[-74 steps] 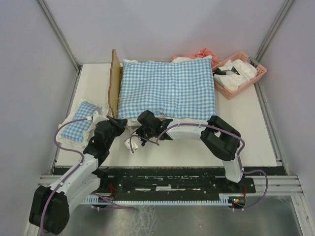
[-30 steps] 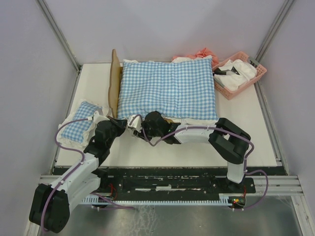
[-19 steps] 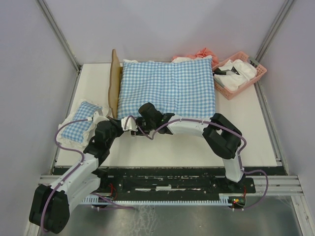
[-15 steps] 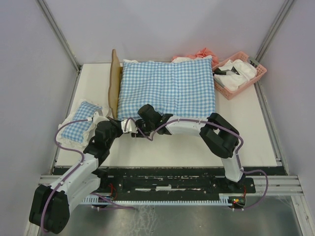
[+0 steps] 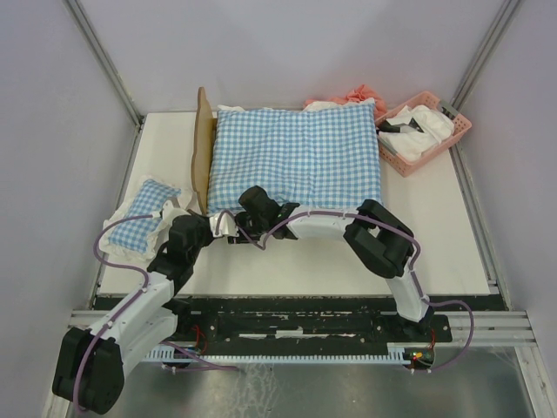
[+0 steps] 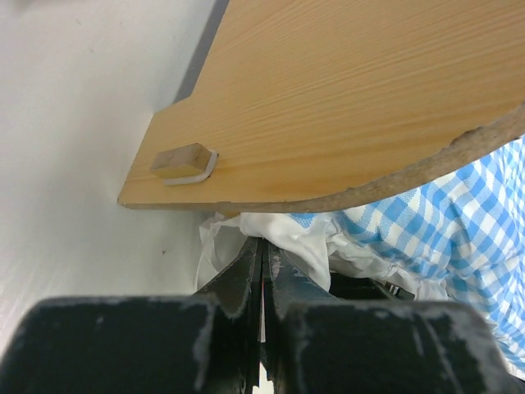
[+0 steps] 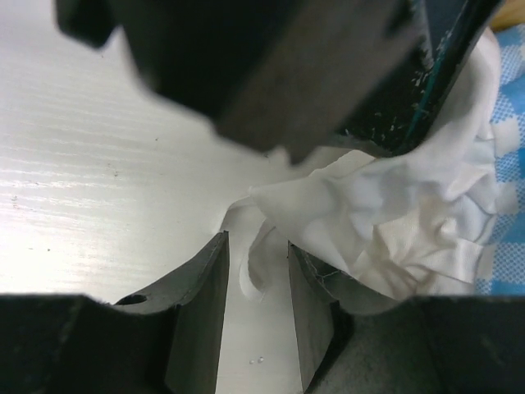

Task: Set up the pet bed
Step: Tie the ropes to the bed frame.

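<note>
Top view: my right gripper has turned over the last second. It's now just beside my left gripper at the near-left corner of the bed, which sits toward the back under the cushion. I reckon we're tucking that corner.

Left wrist: jaws together, pinching the white frill, I think.

Right wrist: jaws apart, frill dangling between.

Count: one bed, one cushion, one pillow, one basket.
</note>
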`<move>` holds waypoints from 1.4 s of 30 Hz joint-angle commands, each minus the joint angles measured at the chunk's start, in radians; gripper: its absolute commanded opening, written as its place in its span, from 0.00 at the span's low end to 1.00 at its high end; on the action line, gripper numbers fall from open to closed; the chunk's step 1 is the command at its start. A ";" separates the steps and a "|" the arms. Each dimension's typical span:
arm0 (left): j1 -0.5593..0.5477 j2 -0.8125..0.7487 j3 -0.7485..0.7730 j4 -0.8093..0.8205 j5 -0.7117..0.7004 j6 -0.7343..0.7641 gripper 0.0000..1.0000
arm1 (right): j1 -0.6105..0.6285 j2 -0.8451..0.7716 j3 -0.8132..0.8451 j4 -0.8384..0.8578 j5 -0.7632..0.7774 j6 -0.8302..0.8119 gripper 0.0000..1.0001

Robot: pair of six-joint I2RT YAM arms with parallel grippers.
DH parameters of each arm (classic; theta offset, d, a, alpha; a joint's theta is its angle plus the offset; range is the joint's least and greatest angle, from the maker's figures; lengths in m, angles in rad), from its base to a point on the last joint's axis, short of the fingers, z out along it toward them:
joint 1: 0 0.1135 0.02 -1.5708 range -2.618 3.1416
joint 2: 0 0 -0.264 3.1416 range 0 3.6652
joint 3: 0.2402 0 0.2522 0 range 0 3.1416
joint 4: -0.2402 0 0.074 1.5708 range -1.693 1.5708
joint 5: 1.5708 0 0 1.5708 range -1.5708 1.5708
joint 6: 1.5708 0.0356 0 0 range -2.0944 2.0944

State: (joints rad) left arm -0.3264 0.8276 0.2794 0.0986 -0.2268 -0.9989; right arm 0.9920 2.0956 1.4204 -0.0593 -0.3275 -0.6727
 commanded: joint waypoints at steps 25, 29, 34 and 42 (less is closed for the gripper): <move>-0.004 -0.034 0.104 0.084 -0.024 -0.017 0.03 | 0.005 -0.107 -0.131 0.014 0.071 -0.062 0.44; -0.005 -0.025 0.118 0.084 -0.025 -0.015 0.03 | 0.006 -0.132 -0.144 0.023 0.066 -0.070 0.45; -0.005 -0.028 0.135 0.084 -0.022 -0.020 0.03 | 0.007 -0.087 -0.101 -0.019 0.080 -0.086 0.46; -0.005 -0.014 0.132 0.081 -0.018 -0.021 0.03 | 0.037 -0.006 -0.032 -0.020 0.097 -0.068 0.49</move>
State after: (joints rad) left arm -0.3206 0.8227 0.3473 0.0780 -0.2676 -0.9981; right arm 1.0023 2.0201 1.3430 -0.0273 -0.2802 -0.7399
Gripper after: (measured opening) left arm 0.034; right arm 0.486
